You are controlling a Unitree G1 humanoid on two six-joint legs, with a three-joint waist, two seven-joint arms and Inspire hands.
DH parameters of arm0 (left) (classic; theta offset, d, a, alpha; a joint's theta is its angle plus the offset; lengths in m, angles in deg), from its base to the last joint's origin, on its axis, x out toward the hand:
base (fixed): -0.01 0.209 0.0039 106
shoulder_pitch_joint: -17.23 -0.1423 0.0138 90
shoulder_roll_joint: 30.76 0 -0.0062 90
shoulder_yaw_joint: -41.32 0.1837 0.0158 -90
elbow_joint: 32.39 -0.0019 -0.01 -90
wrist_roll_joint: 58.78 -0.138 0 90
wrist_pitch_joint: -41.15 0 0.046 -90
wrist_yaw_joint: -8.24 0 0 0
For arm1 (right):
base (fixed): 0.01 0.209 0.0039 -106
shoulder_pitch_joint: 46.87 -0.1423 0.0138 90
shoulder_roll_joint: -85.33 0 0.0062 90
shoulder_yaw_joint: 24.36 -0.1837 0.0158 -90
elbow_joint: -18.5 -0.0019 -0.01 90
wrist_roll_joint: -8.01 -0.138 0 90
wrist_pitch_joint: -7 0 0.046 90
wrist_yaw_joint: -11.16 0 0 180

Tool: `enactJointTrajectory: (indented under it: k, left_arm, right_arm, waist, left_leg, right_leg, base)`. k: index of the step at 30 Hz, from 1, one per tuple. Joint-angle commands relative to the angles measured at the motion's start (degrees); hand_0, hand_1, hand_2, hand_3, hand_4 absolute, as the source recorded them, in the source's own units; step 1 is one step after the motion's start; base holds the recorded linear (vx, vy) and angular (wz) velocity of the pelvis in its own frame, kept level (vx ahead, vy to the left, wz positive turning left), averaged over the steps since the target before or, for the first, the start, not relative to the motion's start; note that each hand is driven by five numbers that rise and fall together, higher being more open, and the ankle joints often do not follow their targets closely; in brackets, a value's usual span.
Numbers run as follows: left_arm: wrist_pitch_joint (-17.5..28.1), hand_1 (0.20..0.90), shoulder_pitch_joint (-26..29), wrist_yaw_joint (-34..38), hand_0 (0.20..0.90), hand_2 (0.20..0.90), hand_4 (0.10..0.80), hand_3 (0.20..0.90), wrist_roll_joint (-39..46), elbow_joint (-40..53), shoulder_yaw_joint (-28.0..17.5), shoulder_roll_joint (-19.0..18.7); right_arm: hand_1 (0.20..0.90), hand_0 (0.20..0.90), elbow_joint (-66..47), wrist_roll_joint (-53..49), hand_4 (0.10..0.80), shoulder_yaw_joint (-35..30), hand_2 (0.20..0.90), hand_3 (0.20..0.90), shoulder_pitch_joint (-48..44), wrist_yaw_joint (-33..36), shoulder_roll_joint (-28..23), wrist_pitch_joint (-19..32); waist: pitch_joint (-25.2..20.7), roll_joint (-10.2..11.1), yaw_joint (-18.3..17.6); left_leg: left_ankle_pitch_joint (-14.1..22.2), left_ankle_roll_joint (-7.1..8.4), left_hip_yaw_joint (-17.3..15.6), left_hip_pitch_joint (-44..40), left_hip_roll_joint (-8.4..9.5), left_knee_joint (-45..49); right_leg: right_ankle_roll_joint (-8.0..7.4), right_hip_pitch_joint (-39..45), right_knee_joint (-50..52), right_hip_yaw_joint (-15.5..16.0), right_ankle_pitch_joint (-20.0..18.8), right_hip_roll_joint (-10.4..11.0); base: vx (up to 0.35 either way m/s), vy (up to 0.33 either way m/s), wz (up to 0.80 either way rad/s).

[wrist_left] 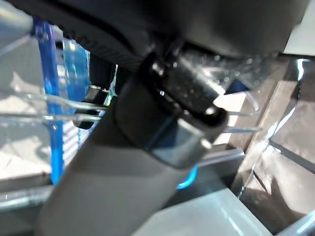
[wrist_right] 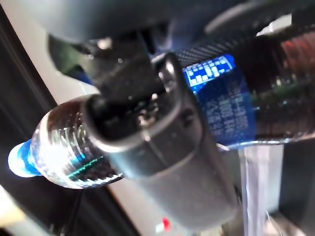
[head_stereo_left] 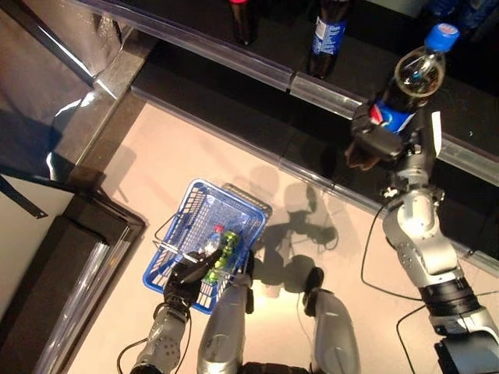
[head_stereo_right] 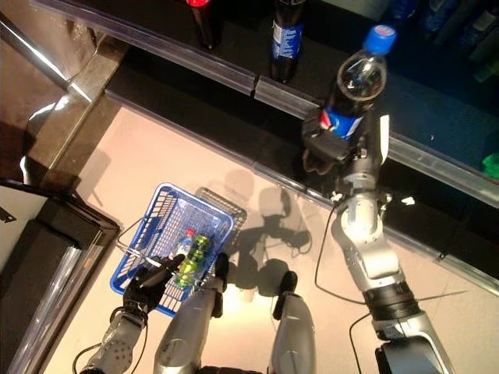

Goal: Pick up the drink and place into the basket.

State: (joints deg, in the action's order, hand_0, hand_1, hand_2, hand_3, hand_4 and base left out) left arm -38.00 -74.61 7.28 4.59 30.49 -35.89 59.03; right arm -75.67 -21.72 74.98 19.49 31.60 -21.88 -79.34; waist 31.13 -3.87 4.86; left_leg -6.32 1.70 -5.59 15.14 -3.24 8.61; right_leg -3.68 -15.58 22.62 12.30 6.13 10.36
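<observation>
The blue wire basket sits low on the pale floor, and inside it lie a green bottle and a clear bottle with a red cap, side by side near the basket's near end. The left robot hand is at the basket's near rim, its fingers curled round the thin wire handle. The drink, a dark cola bottle with a blue cap and a blue label, is well apart from the basket, up at shelf height on the right; the right robot hand grips it around the labelled lower part, with the cap pointing up and away. Behind it runs a dark shelf with a pale front rail, where 2 more bottles stand: a dark one with a blue label and another dark one further left.
</observation>
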Motion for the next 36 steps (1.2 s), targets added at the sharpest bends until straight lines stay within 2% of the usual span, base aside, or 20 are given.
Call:
enactJointTrajectory:
  k: [1, 5, 13, 19, 27, 36]
  left_arm:
    - [10.25, 0.3, -1.02, -8.48, 0.3, 0.3, 0.1, 0.2, -1.85, 19.53, -2.9, -6.18]
    - [8.95, 0.3, -1.14, -9.1, 0.3, 0.3, 0.1, 0.2, -2.82, 28.13, -0.69, -7.22]
    - [7.08, 0.3, 0.36, -11.18, 0.3, 0.3, 0.1, 0.2, -2.2, 39.5, 4.54, -10.09]
    - [6.5, 0.3, 3.34, -13.63, 0.3, 0.3, 0.1, 0.2, 1.36, 44.95, 8.39, -12.08]
    - [3.96, 0.3, 6.14, -18.63, 0.3, 0.3, 0.1, 0.2, 5.13, 48.95, 10.55, -13.58]
    - [-0.88, 0.3, 9.73, -25.82, 0.3, 0.3, 0.1, 0.2, 12.13, 51.89, 13.31, -13.77]
  right_arm:
    - [0.3, 0.3, -16.15, -0.68, 0.1, -2.33, 0.3, 0.2, -7.04, -5.71, -1.27, 6.64]
    - [0.3, 0.3, -19.6, -2.84, 0.1, 3.97, 0.3, 0.2, -5.37, -8.62, 1.94, 4.94]
    - [0.3, 0.3, -16.78, -2.69, 0.1, 13.54, 0.3, 0.2, -6.35, -2.05, 6.73, 5.26]
    - [0.3, 0.3, -10.83, -3.93, 0.1, 19.34, 0.3, 0.2, -8.16, 3.53, 10.32, 6.09]
    - [0.3, 0.3, -3.38, -4.87, 0.1, 24.92, 0.3, 0.2, -8.16, 8.06, 13.65, 5.57]
    - [0.3, 0.3, 8.55, -3.54, 0.1, 29.83, 0.3, 0.2, -9.45, 8.71, 18.61, 5.78]
  waist:
    - [-7.39, 0.78, 0.63]
    - [-7.93, 0.93, 2.08]
    - [-7.59, 0.57, 5.46]
    - [-7.6, 0.31, 8.05]
    - [-7.49, 0.07, 10.01]
    - [-7.69, -0.8, 11.71]
  left_leg:
    - [4.22, 2.33, 2.33, -2.56, -0.46, 4.35]
    - [3.87, 2.28, 3.58, -2.97, -0.01, 3.95]
    - [3.29, 2.07, 6.77, -3.53, 1.19, 2.64]
    - [2.68, 1.93, 9.72, -3.8, 2.45, 1.23]
    - [2.3, 1.78, 12.53, -4.21, 3.69, 0.21]
    - [1.51, 1.66, 15.34, -4.19, 4.91, -1.45]
  right_leg:
    - [3.25, 5.08, 0.24, 1.7, 2.35, -3.86]
    - [3.34, 6.83, -0.59, 2.51, 2.38, -4.19]
    - [3.31, 9.41, -2.23, 5.05, 1.99, -4.25]
    - [2.88, 10.63, -3.73, 7.31, 1.38, -3.91]
    - [2.63, 11.36, -4.74, 8.72, 1.08, -3.56]
    - [2.51, 11.51, -5.93, 9.96, 0.46, -3.3]
  base:
    - [0.0, 0.0, 0.0]
    - [0.008, -0.006, 0.13]
    - [0.011, -0.014, 0.25]
    - [0.006, -0.016, 0.32]
    - [0.004, -0.011, 0.2]
    - [0.003, -0.007, 0.15]
